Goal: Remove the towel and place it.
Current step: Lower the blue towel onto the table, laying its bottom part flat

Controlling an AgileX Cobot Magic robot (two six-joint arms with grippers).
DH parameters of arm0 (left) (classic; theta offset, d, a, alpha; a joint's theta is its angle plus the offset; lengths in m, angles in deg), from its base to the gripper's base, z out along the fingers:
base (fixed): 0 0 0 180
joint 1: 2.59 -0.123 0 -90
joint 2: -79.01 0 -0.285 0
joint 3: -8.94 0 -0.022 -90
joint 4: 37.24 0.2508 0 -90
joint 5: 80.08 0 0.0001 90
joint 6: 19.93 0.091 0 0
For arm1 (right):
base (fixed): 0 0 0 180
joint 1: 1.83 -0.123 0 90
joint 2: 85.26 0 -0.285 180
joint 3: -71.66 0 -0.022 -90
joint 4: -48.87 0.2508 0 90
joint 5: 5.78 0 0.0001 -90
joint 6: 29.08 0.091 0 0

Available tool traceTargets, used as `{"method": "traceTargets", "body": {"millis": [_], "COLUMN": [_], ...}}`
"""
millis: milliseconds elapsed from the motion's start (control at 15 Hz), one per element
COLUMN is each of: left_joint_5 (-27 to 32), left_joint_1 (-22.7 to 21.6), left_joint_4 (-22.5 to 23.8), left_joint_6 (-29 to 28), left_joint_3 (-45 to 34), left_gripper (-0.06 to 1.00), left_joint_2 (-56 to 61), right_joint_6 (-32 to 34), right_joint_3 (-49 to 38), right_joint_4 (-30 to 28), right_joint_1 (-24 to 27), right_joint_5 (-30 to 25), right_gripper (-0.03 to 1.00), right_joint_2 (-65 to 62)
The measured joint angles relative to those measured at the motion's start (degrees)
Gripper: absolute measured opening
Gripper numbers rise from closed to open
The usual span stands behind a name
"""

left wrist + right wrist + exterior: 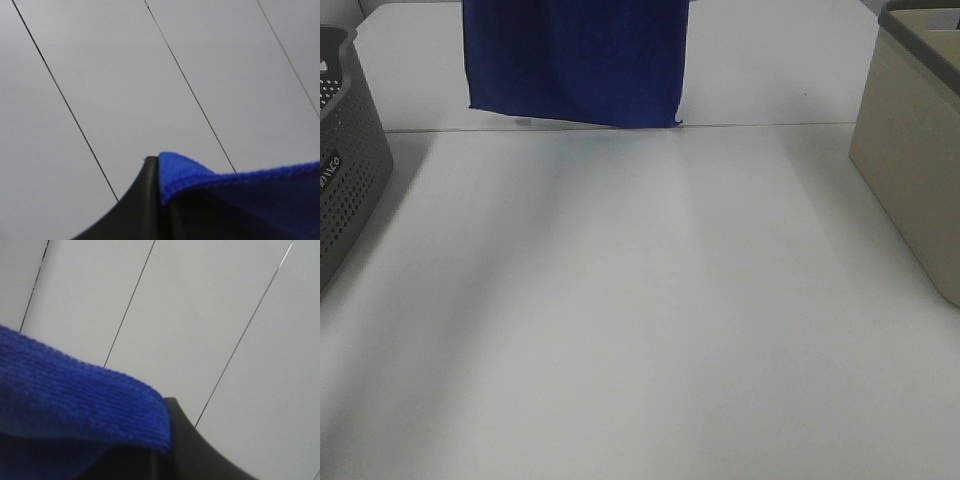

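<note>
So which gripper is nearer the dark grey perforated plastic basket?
Left gripper, likely: it pinches the royal-blue plush towel at the corner nearer the basket; right gripper, the far corner.

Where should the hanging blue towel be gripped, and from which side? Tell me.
Grip its top hem near the upper corners, one gripper per corner, probably each from its own outer side, as the left gripper and right gripper hold it. The towel hangs flat, lower edge free.
</note>
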Motion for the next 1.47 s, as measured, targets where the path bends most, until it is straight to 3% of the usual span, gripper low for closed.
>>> {"method": "traceTargets", "body": {"millis": [200, 333, 400, 600, 867, 933, 1333, 1467], "left_joint_5": [4.58, 13.29, 22.00, 26.18, 23.43, 18.05, -12.15, -13.98], "left_joint_1": [0.06, 0.52, 0.86, 1.32, 1.32, 1.32, 0.92, 0.69], "left_joint_4": [0.40, 0.80, 0.80, 0.69, 2.35, 4.24, 4.81, 4.87], "left_joint_6": [0.00, 0.00, 0.00, 0.00, 0.00, 0.00, 0.00, 0.17], "left_joint_3": [0.17, 0.17, 0.17, 0.23, 0.29, 0.29, 1.95, 6.65], "left_gripper": [0.00, 0.00, 0.00, 0.00, 0.00, 0.00, 0.00, 0.00], "left_joint_2": [0.00, 1.15, 3.84, 6.47, 4.01, 1.20, -7.62, -9.68], "right_joint_6": [0.00, 0.00, 0.00, -0.92, -2.01, -2.01, -0.63, 3.04], "right_joint_3": [0.80, 0.97, 1.03, 1.32, 1.49, 1.49, 3.38, 7.10], "right_joint_4": [0.92, 2.98, 5.44, 7.62, 8.14, 8.42, 8.54, 8.48], "right_joint_1": [-0.06, -0.17, -0.17, -0.17, 0.46, 1.49, 2.92, 4.13], "right_joint_5": [-3.55, -12.20, -21.14, -26.36, -17.65, -12.49, 9.97, 11.52], "right_gripper": [0.02, 0.02, 0.02, 0.02, 0.02, 0.02, 0.02, 0.02], "right_joint_2": [0.00, -0.92, -2.98, -4.87, -2.41, 0.00, 5.16, 6.70]}}
